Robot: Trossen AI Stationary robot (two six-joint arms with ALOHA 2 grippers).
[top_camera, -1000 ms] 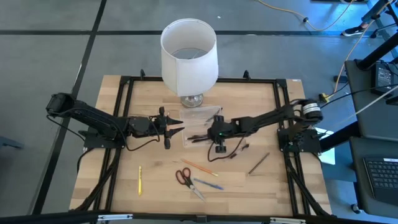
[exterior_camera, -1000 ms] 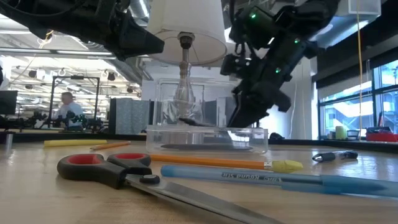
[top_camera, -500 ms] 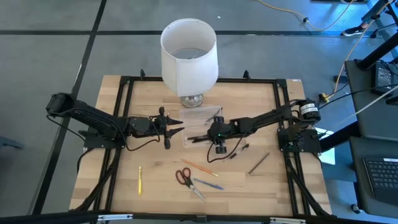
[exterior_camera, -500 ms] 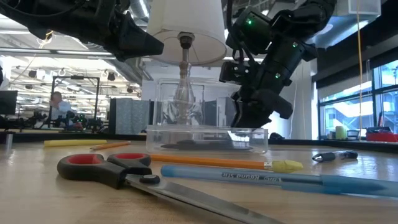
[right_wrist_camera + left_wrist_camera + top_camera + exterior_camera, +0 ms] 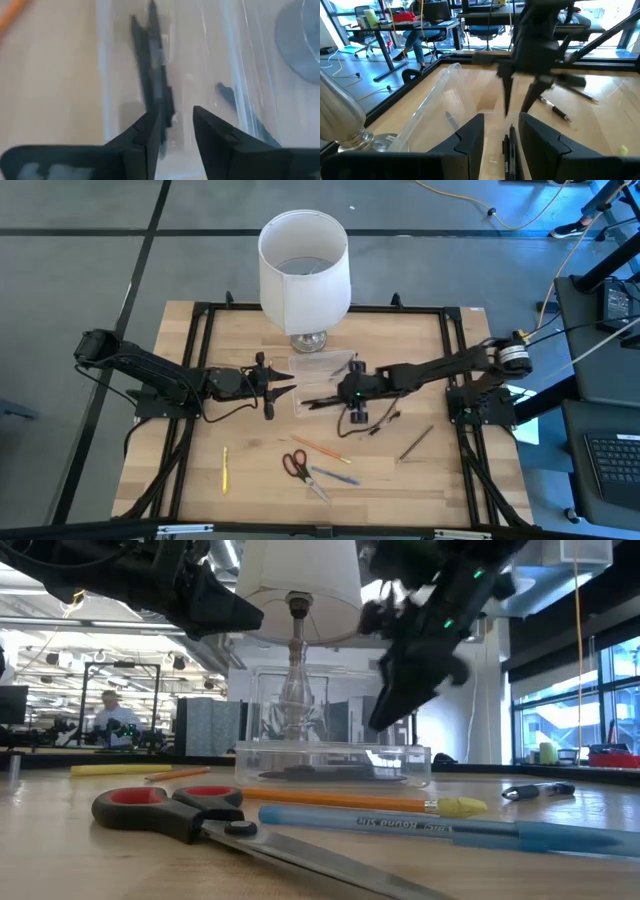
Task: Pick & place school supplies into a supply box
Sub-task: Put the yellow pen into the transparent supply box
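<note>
The clear supply box lies in the table's middle, its lid tipped open toward the lamp. Dark pens rest on its floor. My right gripper hangs open just above the box's right end, with nothing between its fingers. My left gripper stands level at the box's left end, its fingers apart; I cannot tell whether they touch the box. Scissors, an orange pencil, a blue pen, a yellow pen and a dark pen lie flat on the near half of the table.
A white lampshade on a glass base stands right behind the box. A black frame runs along the table's left, right and far sides. A small dark item lies right of the box. A person sits in the room behind.
My right gripper has risen out of the box. The dark pen that slanted up inside the box a second ago now lies flat on the box's floor, free of the fingers.
</note>
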